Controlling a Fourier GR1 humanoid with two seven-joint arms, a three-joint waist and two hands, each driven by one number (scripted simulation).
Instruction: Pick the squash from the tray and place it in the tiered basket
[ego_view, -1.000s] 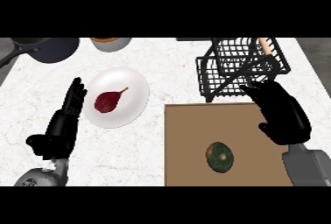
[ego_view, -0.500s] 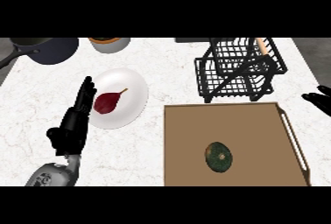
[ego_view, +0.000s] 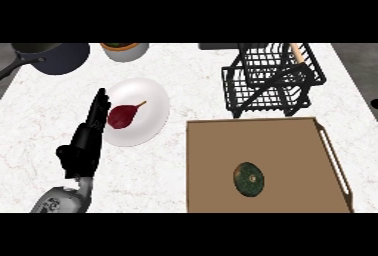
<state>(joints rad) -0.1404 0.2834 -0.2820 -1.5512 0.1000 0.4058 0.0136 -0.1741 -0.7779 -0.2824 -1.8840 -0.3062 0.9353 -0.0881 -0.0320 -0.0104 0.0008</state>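
Observation:
The squash (ego_view: 250, 178), dark green and round with a pale centre, lies on the brown tray (ego_view: 214, 150) at the lower right. Behind the tray stands the black wire tiered basket (ego_view: 272, 80), nothing visible inside it. My left hand (ego_view: 85, 145) rests open at the left with fingers straight, pointing up along the edge of a white plate. It holds nothing and is far from the squash. Only a tiny dark tip at the right edge could belong to my right hand; I cannot make it out.
A white plate (ego_view: 151, 120) carrying a dark red pear-shaped fruit (ego_view: 123, 115) sits left of the tray. A dark pan (ego_view: 55, 57) and a bowl (ego_view: 124, 50) stand at the back left. A wooden handle (ego_view: 297, 52) is on the upper tier of the basket.
My right hand, over the tray's upper right a second ago, has pulled away to the right and out of sight. The left hand shifted slightly. The squash has not moved.

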